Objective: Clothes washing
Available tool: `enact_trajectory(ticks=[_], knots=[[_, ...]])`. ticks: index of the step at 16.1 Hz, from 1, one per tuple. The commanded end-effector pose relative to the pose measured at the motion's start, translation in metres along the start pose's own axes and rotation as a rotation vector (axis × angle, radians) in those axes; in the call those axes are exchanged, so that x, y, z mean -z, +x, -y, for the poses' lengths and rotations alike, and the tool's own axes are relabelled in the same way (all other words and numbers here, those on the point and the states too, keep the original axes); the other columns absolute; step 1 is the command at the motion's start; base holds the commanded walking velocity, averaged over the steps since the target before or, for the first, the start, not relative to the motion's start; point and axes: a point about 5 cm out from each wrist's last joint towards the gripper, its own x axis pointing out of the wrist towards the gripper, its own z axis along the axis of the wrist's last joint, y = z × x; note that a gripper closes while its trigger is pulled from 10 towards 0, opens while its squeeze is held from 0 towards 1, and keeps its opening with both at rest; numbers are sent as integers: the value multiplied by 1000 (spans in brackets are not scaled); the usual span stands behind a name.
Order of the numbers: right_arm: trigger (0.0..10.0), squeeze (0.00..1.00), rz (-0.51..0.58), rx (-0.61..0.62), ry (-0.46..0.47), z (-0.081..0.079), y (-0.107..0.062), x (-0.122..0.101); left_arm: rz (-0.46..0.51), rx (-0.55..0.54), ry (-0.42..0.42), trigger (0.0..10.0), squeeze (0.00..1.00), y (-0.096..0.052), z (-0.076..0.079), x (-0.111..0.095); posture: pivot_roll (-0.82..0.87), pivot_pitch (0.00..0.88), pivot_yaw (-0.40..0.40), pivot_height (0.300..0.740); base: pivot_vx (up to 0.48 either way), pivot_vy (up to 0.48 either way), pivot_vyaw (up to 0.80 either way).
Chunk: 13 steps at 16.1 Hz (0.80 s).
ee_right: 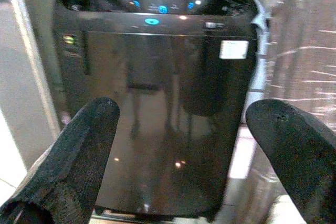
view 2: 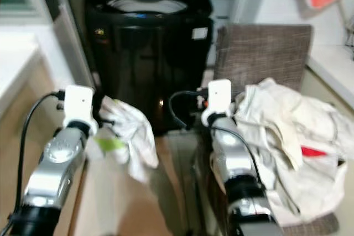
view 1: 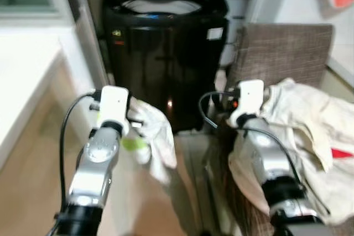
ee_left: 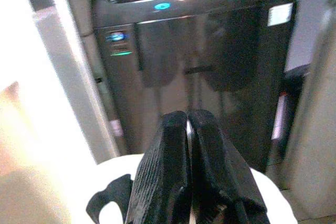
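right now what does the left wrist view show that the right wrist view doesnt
Left wrist view: the left claw pinched shut on a white cloth, with a pale door frame beside the machine. Right wrist view: the right claw spread wide open with nothing between its fingers, and a brown woven chair back to the side. Both: the black washing machine straight ahead, its blue panel lights lit.
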Motion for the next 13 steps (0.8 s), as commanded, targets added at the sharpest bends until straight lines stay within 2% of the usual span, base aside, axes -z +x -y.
enact_trajectory(ticks=[1,2,3,6,9,13], knots=[[10000,0,18,27,8,7,2,-4,13,-17,7,10000,0,3,0,-6,-34,0,-11,740,0,0,0],[10000,0,17,26,6,7,3,-4,15,-19,12,10000,0,3,-1,-6,-34,0,-11,740,0,0,0],[10000,0,18,17,-18,6,3,-5,13,-19,22,10000,0,3,0,-6,-35,0,-10,740,0,0,750],[10000,0,10,25,-9,6,2,-2,10,-23,29,10000,0,4,1,-6,-39,0,-10,740,0,0,690],[10000,0,12,34,-6,8,2,-1,36,-11,34,10000,0,5,2,-10,-49,0,-6,740,0,0,0],[10000,0,76,41,4,9,2,-11,120,-20,70,10000,0,6,0,-26,-54,0,-4,740,341,242,0]])
